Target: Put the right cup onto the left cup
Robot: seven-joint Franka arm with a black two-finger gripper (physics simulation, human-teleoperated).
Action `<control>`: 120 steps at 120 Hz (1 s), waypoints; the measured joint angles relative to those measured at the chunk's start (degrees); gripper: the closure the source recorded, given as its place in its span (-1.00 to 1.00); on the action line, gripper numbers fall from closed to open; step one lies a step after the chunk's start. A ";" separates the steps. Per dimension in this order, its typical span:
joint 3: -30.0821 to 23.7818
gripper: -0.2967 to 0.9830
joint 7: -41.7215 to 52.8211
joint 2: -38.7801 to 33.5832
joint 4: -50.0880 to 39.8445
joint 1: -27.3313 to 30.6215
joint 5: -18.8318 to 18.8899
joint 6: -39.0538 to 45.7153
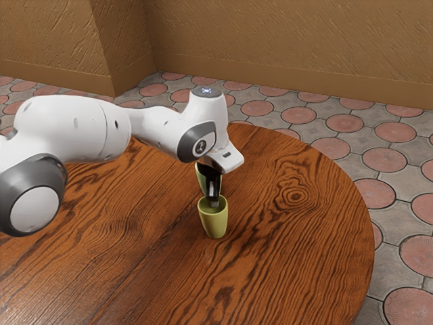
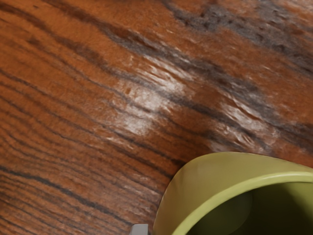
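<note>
- Nearer cup (image 1: 214, 223) and farther cup (image 1: 203, 180), well inside the table's (image 1: 304, 237) edge: not nested; stacking remains, I judge.
- Gripper (image 1: 214, 201) is at the cups; its opening and hold, I cannot tell.

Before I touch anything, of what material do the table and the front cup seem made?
The table looks like varnished wood: dark grain runs across it, and light glints off it. The front cup seems smooth ceramic, perhaps glazed: its green wall is even in colour, but plastic could look the same.
</note>
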 joint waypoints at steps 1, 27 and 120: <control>0.00 0.64 -0.04 0.01 0.00 0.00 -0.01 0.02; 0.00 0.68 -0.97 -1.15 -0.03 -0.10 0.06 0.98; 1.52 0.69 -1.69 -3.99 12.26 6.28 4.04 -10.06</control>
